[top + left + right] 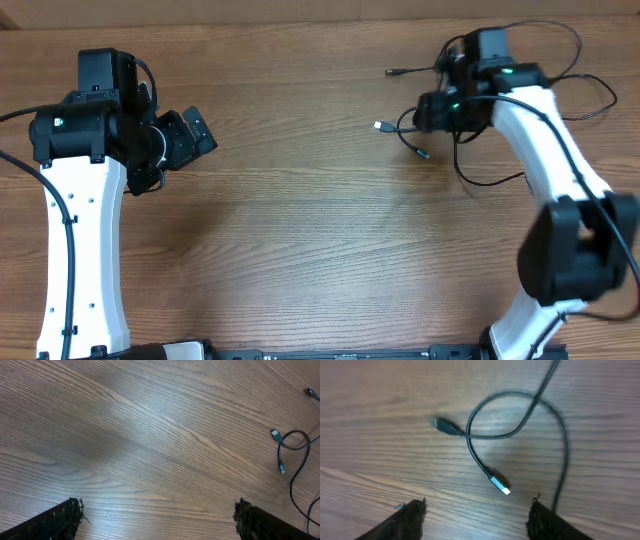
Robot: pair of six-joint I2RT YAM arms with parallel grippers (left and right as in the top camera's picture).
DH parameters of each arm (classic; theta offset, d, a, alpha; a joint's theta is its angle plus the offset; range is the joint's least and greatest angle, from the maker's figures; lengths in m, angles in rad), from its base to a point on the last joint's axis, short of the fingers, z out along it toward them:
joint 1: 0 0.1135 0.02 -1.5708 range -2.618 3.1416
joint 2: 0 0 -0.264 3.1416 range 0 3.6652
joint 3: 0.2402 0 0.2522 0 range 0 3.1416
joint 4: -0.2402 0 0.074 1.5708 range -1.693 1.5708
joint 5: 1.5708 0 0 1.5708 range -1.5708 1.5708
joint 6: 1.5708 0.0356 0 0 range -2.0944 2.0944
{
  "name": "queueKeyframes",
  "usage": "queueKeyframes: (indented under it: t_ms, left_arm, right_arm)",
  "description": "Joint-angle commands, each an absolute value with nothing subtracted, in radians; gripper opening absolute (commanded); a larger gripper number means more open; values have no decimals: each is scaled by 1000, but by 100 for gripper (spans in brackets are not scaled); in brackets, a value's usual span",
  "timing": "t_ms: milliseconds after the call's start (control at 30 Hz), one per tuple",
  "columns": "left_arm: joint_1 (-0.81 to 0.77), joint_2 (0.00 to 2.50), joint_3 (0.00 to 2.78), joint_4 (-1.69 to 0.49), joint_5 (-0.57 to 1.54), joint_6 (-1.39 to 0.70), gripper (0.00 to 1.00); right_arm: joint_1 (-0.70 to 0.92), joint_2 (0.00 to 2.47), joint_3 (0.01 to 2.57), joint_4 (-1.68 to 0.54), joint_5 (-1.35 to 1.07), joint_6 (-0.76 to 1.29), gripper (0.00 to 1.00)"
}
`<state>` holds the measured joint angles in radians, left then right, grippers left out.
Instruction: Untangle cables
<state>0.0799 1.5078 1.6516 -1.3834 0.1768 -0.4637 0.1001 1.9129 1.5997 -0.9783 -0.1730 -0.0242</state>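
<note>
The thin black cables (560, 75) lie in loose crossing loops at the table's far right. Two of their plug ends point left (381, 126). My right gripper (432, 112) is open and hovers over them, holding nothing. In the right wrist view a cable loop (517, 412) crosses itself, and a metal-tipped plug (501, 486) lies just ahead of the open fingers (477, 515). Another dark plug (442, 425) lies farther left. My left gripper (190, 135) is open and empty at the far left, well away from the cables. The left wrist view shows its fingers (157, 517) spread over bare wood, with cable ends (287, 450) far off at the right edge.
The wooden table (300, 230) fills the view. The thicker black arm cable (65, 240) runs down the left arm. The right arm's white links (550, 150) pass over part of the cable loops.
</note>
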Motion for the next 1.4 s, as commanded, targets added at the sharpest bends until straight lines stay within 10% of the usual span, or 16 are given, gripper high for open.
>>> queueKeyframes:
  t_ms: [0,967,1233,1367]
  left_arm:
    - [76,1512,1658,-1380,184,-452,100]
    - [76,1512,1658,-1384,184,-452,100]
    - [76,1512,1657,-1390,184,-449,100]
    - [76,1512,1657,-1388,184,-449,100]
  right_arm:
    - [129,1999,1603,-972,-139,-123,61]
    - [139,2170,1570,-876,-128,-215,47]
    - [139,2171,1570,-916,-128,-215,12]
    - [139,2171,1570,-937,-128,-215,10]
